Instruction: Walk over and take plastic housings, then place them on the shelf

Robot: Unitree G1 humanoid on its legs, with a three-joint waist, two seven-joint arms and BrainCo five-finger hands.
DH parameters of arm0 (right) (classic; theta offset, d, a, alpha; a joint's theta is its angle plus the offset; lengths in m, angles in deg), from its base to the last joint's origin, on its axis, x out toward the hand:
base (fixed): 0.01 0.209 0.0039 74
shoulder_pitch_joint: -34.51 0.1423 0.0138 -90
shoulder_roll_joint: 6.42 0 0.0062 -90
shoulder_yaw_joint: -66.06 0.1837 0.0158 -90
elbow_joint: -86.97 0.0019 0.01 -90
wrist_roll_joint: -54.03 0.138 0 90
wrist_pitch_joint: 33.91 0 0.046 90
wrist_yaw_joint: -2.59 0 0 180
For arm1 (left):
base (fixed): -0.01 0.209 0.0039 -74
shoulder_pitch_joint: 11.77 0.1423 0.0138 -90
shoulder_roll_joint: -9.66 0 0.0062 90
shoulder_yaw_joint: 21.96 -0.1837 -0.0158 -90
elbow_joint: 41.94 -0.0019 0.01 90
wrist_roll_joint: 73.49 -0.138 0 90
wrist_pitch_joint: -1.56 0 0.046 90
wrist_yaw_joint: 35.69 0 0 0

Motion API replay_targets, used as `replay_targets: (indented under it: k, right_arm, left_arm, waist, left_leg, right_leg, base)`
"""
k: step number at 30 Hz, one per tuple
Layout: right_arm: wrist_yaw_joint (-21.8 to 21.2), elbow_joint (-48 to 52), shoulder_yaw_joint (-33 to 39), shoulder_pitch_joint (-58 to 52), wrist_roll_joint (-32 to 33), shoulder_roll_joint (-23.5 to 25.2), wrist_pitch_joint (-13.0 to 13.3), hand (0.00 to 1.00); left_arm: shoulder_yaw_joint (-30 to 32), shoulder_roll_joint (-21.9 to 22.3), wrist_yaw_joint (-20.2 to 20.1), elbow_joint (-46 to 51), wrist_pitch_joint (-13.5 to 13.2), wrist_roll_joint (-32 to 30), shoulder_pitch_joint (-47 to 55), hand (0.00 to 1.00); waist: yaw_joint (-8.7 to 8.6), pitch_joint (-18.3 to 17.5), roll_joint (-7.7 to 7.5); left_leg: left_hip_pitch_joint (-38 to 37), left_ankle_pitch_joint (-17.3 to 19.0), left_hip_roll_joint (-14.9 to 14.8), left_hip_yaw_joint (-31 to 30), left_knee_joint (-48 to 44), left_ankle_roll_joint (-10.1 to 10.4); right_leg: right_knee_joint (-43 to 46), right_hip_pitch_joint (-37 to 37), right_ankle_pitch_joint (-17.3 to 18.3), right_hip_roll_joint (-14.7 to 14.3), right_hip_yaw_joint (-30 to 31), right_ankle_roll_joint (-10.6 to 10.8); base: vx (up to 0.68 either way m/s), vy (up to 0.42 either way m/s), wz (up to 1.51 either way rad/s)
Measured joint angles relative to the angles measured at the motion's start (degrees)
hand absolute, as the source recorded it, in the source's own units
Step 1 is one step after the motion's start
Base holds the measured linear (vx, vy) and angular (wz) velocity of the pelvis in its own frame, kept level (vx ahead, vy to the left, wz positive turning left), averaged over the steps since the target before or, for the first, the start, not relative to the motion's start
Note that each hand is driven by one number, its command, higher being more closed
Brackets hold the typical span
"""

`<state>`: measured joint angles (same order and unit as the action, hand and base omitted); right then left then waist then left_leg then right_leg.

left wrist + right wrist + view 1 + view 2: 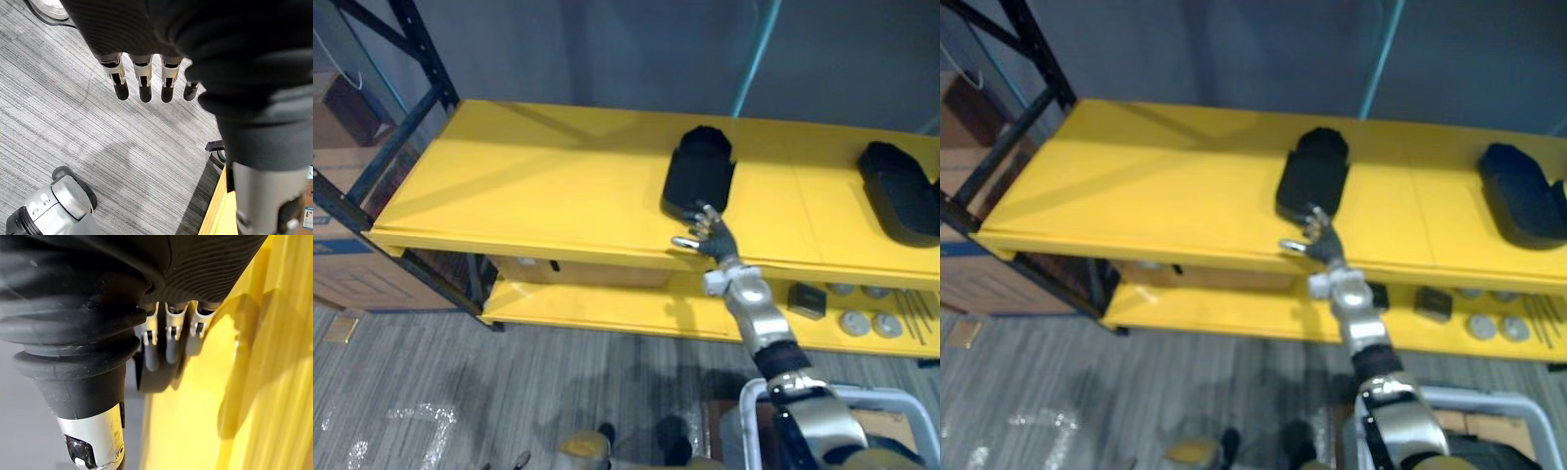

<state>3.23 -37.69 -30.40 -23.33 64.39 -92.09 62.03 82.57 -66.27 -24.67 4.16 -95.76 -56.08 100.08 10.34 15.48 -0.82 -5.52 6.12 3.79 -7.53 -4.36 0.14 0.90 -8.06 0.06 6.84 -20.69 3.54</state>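
Right hand [713,235] is raised to the front edge of the yellow top shelf [538,186], fingers straight and spread, thumb out to the side, nothing gripped. Fingertips are seen at the near end of a black plastic housing [700,168], which lies flat mid-shelf; actual contact cannot be confirmed. A second housing [899,191] is lying on the same shelf, well apart toward the right end. On the lower shelf [607,304], a dark block [806,300], round metal discs [855,322] and thin rods [913,313] are seen. Cardboard boxes [352,264] are stacked left of the rack. Left hand [145,81] is hanging over grey carpet [58,107], fingers relaxed and straight, nothing held.
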Motion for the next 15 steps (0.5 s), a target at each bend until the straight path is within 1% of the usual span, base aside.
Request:
replay_targets:
  k: [4, 5, 7, 11, 12, 14, 15]
  right_arm:
    - [3.31, -0.01, 0.02, 0.20, -2.17, 0.03, -0.02, 0.00]
    - [3.79, 0.00, 0.16, 0.69, -2.28, 0.02, -0.01, 0.00]
    - [3.86, 0.00, 0.80, 1.09, -2.84, 0.02, 0.52, 0.00]
    - [1.69, 0.53, 0.38, 1.27, -4.52, 0.03, 2.36, 0.00]
    - [0.60, 2.26, -0.86, 1.10, -4.65, 0.00, 2.56, 0.00]
    - [-1.57, 10.93, -3.91, -0.77, -5.68, -0.54, 3.06, 0.00]
    - [-3.49, 18.83, -6.49, -2.08, -6.48, -0.96, 3.97, 0.00]
  left_arm:
    - [0.00, 0.00, 0.00, 0.02, -0.03, 0.00, 0.00, 0.00]
    - [-0.03, 0.01, 0.00, 0.05, -0.04, 0.04, -0.03, 0.00]
    - [-0.09, 0.00, 0.00, 0.04, -0.04, 0.04, -0.03, 0.00]
    - [-0.11, 0.01, 0.00, 0.06, -0.05, 0.06, -0.04, 0.00]
    - [-0.10, 0.00, 0.00, 0.05, -0.05, 0.06, -0.04, 0.00]
    - [-0.01, -0.05, 0.00, 0.05, -0.06, 0.09, -0.30, 0.00]
    - [0.11, -0.05, 0.01, 0.03, -0.06, 0.15, -0.56, 0.00]
  waist:
    - [0.14, 0.36, -0.02]
    - [0.14, 1.26, 0.07]
    - [0.14, 2.06, 0.02]
    - [0.08, 2.44, 0.13]
    - [-0.05, 2.45, 0.14]
    - [-0.23, 2.45, 0.10]
    - [-0.30, 2.44, 0.05]
  left_leg:
    - [-0.08, -0.03, 0.11, 0.00, -0.01, -0.05]
    - [-0.33, -0.06, 0.10, 0.05, 0.01, -0.10]
    - [-0.25, -0.12, 0.11, 0.08, 0.02, -0.18]
    - [-0.23, -0.12, 0.04, 0.19, 0.25, -0.18]
    - [-0.11, -0.11, -0.06, 0.25, 0.34, -0.18]
    - [0.71, -0.05, -0.12, 0.33, -0.06, -0.15]
    - [1.48, 0.00, -0.25, 0.51, -0.25, -0.08]
  right_leg:
    - [0.11, -0.04, 0.00, 0.09, 0.01, 0.00]
    - [0.22, -0.18, 0.00, 0.10, 0.07, 0.00]
    - [0.25, -0.10, -0.01, 0.11, 0.11, 0.02]
    - [0.22, 0.07, -0.02, 0.09, 0.20, 0.03]
    - [0.14, 0.17, -0.03, 0.02, 0.28, 0.03]
    - [0.00, 0.64, -0.05, 0.04, 0.29, 0.00]
    - [-0.01, 1.33, -0.07, 0.05, 0.38, -0.02]
  base:
    - [0.00, 0.016, 0.00]
    - [0.00, 0.000, 0.00]
    - [0.00, 0.000, 0.00]
    - [0.00, 0.000, 0.00]
    - [0.00, 0.000, 0.00]
    - [0.01, 0.005, 0.02]
    - [0.00, 0.000, 0.00]
